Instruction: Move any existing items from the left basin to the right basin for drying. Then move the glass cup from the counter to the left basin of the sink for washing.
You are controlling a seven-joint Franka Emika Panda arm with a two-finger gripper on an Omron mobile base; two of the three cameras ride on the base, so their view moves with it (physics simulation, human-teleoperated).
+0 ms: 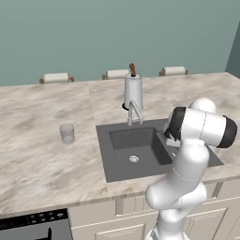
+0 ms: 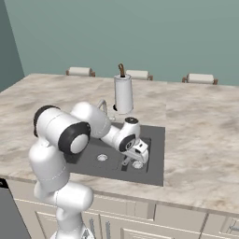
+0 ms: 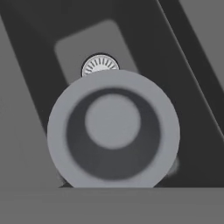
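Carrying grey round item (image 3: pixel 113 129) over right basin (image 2: pixel 151 154), gripper (image 2: pixel 132 163) apparently clamped on it though fingers hidden, so next lower and release, then fetch glass cup (image 1: pixel 67 133) from counter (image 1: pixel 37 154) left of sink (image 1: pixel 108 161).

The counter (image 1: pixel 37 154) looks like smooth stone, beige with grey swirls, a little shiny. The sink (image 1: pixel 105 159) is dark grey and dull, not shiny. Its tap (image 1: pixel 133 112) and the drain ring (image 1: pixel 134 159) look like bright silver metal. The tall cylinder (image 1: pixel 132 91) looks dull white, and the stick (image 1: pixel 132 69) in it looks like brown wood. The glass cup (image 1: pixel 67 133) is clear and see-through. The small grey bowl (image 3: pixel 113 129) looks smooth and dull.
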